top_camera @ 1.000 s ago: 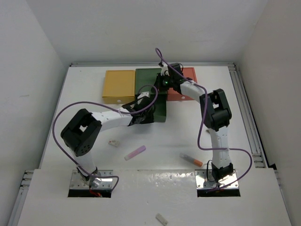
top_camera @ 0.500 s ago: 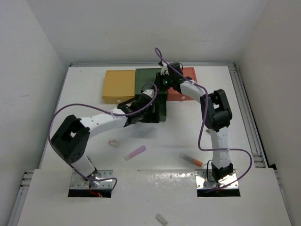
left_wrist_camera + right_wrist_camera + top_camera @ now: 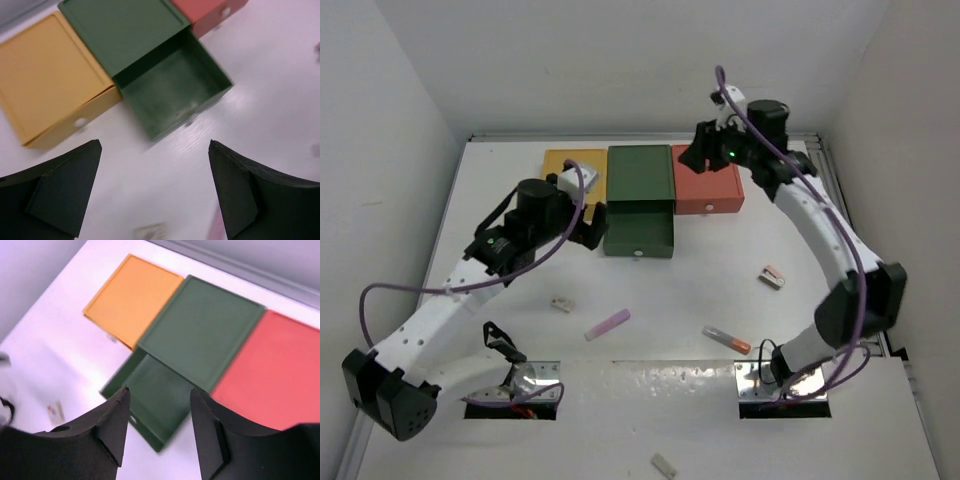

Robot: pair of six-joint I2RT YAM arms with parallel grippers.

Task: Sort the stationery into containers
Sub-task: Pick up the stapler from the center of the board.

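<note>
Three containers stand in a row at the back: a yellow box [image 3: 560, 162], a green box [image 3: 640, 172] with its drawer [image 3: 638, 232] pulled out, and a red box [image 3: 715, 190]. On the table lie a lilac stick [image 3: 607, 323], an orange-tipped tube [image 3: 726, 339] and two erasers [image 3: 561, 303] [image 3: 771, 277]. My left gripper [image 3: 592, 222] hangs open beside the drawer's left edge, holding nothing [image 3: 155, 143]. High over the red box's back, my right gripper [image 3: 696, 152] is open and empty [image 3: 159, 390]. The drawer [image 3: 175, 92] looks blurred inside.
A pale stub [image 3: 664, 465] lies on the front board between the arm bases. White walls close in the table on three sides, and a rail [image 3: 840, 230] runs along the right edge. The left arm's purple cable [image 3: 380, 295] loops out low on the left.
Both grippers have opened and pulled away from the green drawer. The left arm drew back to the left, the right arm rose toward the back right, uncovering the right eraser.
</note>
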